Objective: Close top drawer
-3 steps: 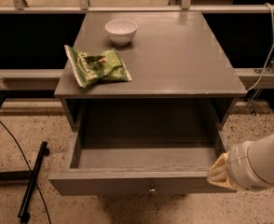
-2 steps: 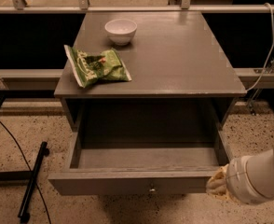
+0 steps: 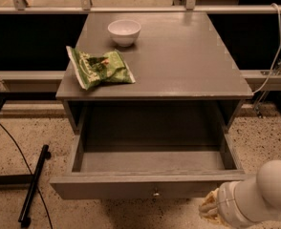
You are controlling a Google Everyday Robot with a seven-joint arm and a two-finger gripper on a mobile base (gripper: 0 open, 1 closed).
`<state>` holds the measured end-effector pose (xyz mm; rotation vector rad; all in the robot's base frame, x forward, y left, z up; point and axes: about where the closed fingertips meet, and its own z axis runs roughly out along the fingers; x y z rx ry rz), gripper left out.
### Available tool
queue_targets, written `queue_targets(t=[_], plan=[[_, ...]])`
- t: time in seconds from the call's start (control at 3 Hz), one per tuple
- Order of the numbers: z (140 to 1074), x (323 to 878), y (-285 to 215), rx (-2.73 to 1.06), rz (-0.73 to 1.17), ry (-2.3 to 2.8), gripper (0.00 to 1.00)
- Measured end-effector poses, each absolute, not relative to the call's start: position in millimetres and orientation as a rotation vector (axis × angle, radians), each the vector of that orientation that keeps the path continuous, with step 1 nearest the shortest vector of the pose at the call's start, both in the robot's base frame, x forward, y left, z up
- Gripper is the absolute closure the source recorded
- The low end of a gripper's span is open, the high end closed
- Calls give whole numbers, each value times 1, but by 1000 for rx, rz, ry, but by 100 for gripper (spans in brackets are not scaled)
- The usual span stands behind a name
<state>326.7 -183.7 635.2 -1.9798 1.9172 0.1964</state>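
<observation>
The top drawer [image 3: 145,187] of the grey cabinet is pulled far out and shows its bare inside. Its long front panel faces me, with a small metal knob [image 3: 156,192] at mid-width. My gripper [image 3: 210,210] sits at the bottom right, just below and in front of the right end of the drawer front, on the end of my white arm [image 3: 262,194]. Only its tan tip shows past the arm.
On the cabinet top [image 3: 188,56] lie a white bowl [image 3: 124,32] at the back and a green snack bag [image 3: 99,68] at the left. A black stand leg [image 3: 33,185] and cable lie on the speckled floor at left. A rail and white cable run behind.
My arm and gripper have dropped lower and a little toward me, from beside the drawer's right front corner to below the front panel. The drawer has not moved.
</observation>
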Motion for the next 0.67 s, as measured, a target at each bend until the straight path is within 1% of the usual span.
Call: queue_targets(t=[0.67], plan=[[596, 338, -162, -1929, 151, 1916, 100]])
